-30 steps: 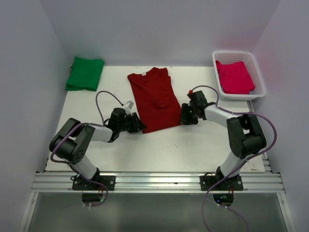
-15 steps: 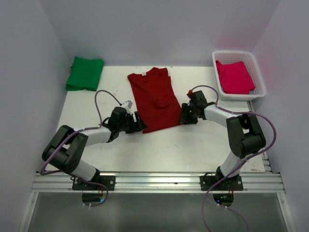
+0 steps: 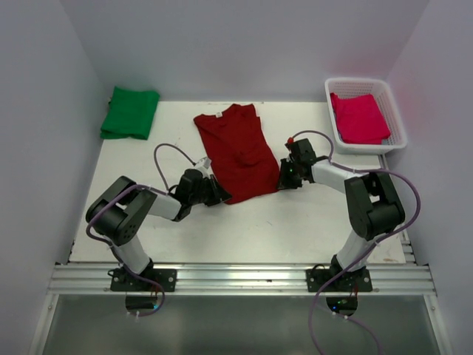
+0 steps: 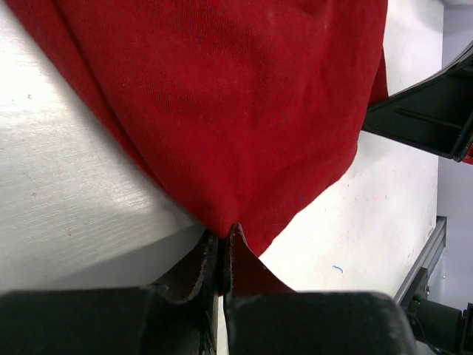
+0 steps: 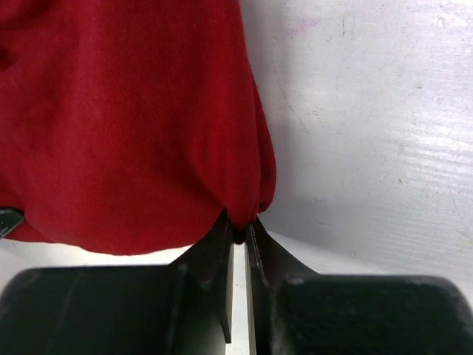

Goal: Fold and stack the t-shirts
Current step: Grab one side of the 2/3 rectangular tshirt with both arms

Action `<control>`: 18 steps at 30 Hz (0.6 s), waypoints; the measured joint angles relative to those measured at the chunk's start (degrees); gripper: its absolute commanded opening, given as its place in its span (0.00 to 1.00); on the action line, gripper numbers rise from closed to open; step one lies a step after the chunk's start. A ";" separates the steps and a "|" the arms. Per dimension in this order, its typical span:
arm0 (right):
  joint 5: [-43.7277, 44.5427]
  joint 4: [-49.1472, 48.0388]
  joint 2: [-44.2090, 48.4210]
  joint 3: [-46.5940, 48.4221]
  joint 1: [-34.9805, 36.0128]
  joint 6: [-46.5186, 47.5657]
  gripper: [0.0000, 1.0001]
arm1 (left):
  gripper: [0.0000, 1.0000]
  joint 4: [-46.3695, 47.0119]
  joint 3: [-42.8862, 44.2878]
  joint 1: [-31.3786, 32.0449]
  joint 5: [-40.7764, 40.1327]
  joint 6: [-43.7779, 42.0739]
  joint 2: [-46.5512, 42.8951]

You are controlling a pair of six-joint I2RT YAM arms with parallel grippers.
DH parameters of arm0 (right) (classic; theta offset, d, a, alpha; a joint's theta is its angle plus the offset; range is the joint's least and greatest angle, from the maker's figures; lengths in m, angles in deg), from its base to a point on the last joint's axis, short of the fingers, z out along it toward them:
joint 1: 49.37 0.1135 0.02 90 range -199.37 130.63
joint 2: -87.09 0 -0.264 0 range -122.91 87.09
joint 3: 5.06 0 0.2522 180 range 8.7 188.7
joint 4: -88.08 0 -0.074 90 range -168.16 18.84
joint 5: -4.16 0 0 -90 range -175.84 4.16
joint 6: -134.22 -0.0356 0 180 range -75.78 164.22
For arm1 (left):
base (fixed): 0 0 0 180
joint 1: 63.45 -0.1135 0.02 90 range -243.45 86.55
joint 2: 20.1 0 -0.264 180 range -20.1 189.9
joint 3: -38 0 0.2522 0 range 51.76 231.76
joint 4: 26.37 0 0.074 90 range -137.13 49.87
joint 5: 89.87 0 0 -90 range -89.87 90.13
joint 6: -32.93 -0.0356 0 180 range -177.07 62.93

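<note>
A dark red t-shirt (image 3: 235,151) lies folded lengthwise on the white table, collar toward the back. My left gripper (image 3: 216,195) is shut on its near left hem corner; the left wrist view shows the red cloth (image 4: 222,111) pinched between the jaws (image 4: 224,248). My right gripper (image 3: 281,180) is shut on the near right hem corner, and the right wrist view shows the cloth (image 5: 126,111) bunched at the jaws (image 5: 238,233). A folded green t-shirt (image 3: 131,111) lies at the back left. A pink t-shirt (image 3: 359,117) lies in the white basket (image 3: 399,118).
The basket stands at the back right by the wall. The right arm's link shows in the left wrist view (image 4: 429,111). White walls close in the table on three sides. An aluminium rail (image 3: 244,277) runs along the near edge.
The left arm's elbow has swung in and back while its gripper slid slightly right with the hem. The shirt's collar end shifted a little left. The right gripper stayed in place.
</note>
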 measured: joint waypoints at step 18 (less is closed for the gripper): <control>-1.81 1.25 9.90 -9.18 5.05 -0.13 0.00 | 0.00 -16.96 -4.48 0.96 -0.85 -3.82 -14.29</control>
